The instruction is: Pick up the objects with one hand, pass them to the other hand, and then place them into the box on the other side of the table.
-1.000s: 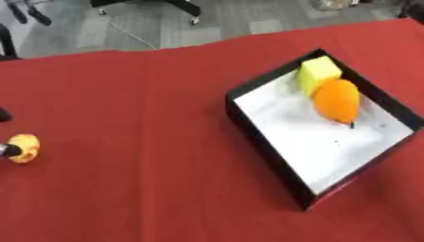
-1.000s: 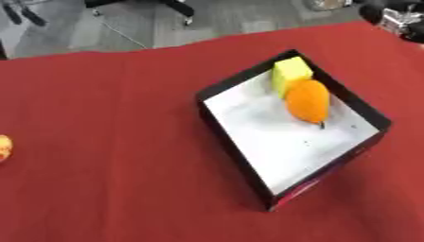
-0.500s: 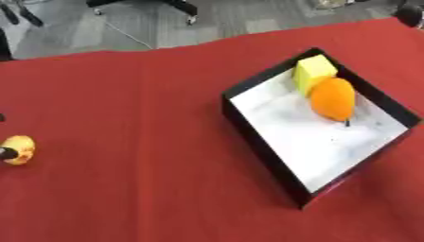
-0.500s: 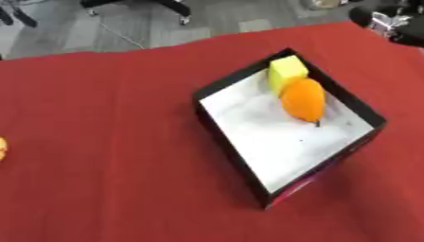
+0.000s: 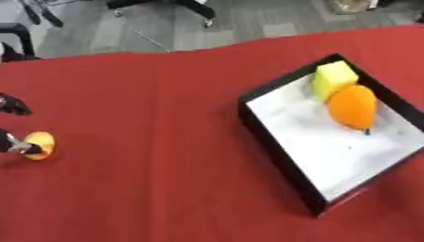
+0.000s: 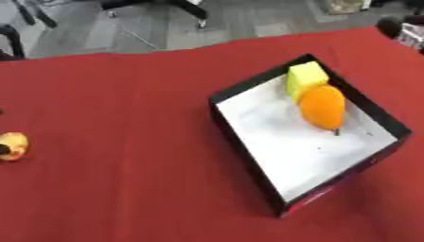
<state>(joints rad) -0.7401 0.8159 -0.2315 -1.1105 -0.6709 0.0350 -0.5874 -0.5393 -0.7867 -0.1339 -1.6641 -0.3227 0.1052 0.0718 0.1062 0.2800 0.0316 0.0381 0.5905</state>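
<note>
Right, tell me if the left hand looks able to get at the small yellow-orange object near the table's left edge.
Probably yes: the left hand already touches the small yellow-orange object, with only bare red tablecloth around it.

A black box holds a yellow block touching an orange fruit; left robot hand is open beside a small yellow object.

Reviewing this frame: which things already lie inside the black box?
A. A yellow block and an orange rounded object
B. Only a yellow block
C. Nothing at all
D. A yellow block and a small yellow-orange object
A: the black box holds a yellow block and an orange rounded object touching it near the far corner; the small yellow-orange object lies out on the red cloth at the left edge.
</note>
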